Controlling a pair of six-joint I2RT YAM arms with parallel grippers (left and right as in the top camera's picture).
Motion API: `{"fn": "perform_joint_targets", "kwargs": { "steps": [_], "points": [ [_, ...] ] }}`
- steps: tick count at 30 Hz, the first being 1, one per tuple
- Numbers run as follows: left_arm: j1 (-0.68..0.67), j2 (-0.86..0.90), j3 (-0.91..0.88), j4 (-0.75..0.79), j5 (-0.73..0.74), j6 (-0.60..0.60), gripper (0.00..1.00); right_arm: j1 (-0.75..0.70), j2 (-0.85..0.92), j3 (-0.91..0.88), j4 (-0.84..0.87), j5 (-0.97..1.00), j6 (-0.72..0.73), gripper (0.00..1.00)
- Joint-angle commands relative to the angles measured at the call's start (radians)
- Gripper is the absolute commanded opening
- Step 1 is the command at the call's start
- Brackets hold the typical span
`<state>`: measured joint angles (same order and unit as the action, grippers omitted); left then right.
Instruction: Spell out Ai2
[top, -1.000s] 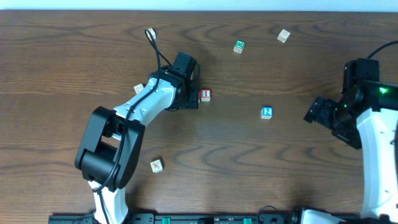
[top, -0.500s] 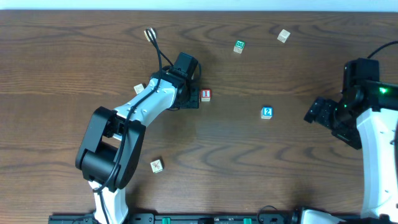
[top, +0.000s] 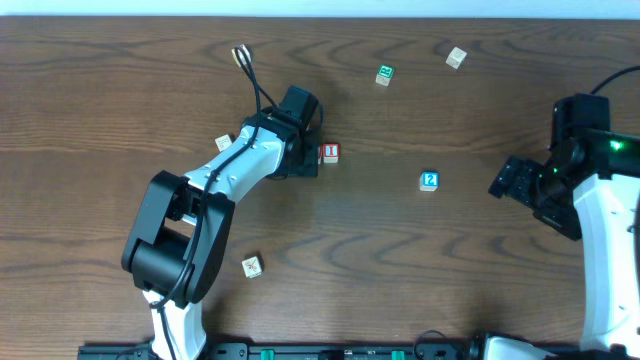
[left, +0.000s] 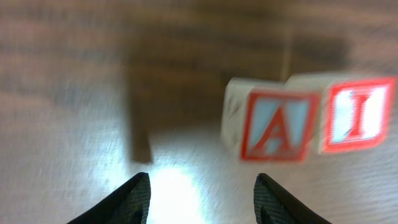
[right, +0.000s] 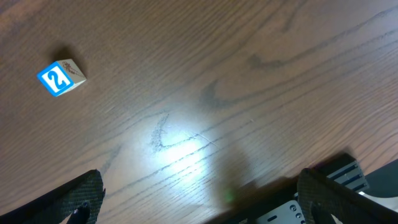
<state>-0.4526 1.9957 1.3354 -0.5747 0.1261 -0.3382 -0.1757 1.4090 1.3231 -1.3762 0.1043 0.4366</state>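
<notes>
In the left wrist view a red-framed A block (left: 277, 126) and a red-framed I block (left: 357, 115) stand side by side, touching, on the wood table. My left gripper (left: 202, 199) is open and empty, a little short of the A block and to its left. In the overhead view the left gripper (top: 305, 152) covers the A block, and only the I block (top: 330, 153) shows. A blue 2 block (top: 429, 181) lies apart to the right, and also shows in the right wrist view (right: 60, 78). My right gripper (right: 202, 193) is open and empty at the right (top: 505, 180).
A green block (top: 385, 74) and a tan block (top: 456, 57) lie at the back right. A tan block (top: 223, 143) sits beside the left arm, and another tan block (top: 252, 266) lies near the front left. A cable (top: 243, 58) trails behind the left wrist.
The left wrist has shifted very slightly. The blocks and the right arm have not moved.
</notes>
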Motion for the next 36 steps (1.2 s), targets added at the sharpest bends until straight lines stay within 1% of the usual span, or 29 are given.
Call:
{"fn": "perform_joint_targets", "kwargs": {
  "steps": [1,4,7,10,16,21,28,36],
  "points": [
    [0.000,0.020,-0.005,-0.043,-0.066,0.029,0.55,-0.006,-0.002,0.010,-0.004,0.004,0.011,0.99],
    [0.000,0.020,-0.005,-0.058,-0.151,0.062,0.55,-0.006,-0.002,0.010,-0.001,0.003,0.011,0.99],
    [0.002,0.020,-0.005,-0.039,-0.190,0.078,0.55,-0.006,-0.002,0.010,0.000,0.003,0.012,0.99],
    [0.002,0.020,-0.005,0.012,-0.208,0.104,0.55,-0.006,-0.002,0.010,-0.001,0.003,0.011,0.99],
    [0.002,0.020,-0.005,0.099,-0.269,0.108,0.55,-0.006,-0.002,0.010,-0.008,0.004,0.011,0.99],
    [0.002,0.020,-0.005,0.108,-0.262,0.110,0.55,-0.006,-0.002,0.010,-0.008,0.003,0.011,0.99],
    [0.001,0.020,-0.005,0.112,-0.179,0.103,0.52,-0.006,-0.002,0.010,-0.008,0.003,0.011,0.99],
    [0.000,0.020,-0.005,0.111,-0.177,0.088,0.52,-0.006,-0.002,0.010,-0.008,0.003,0.011,0.99]
  ]
}}
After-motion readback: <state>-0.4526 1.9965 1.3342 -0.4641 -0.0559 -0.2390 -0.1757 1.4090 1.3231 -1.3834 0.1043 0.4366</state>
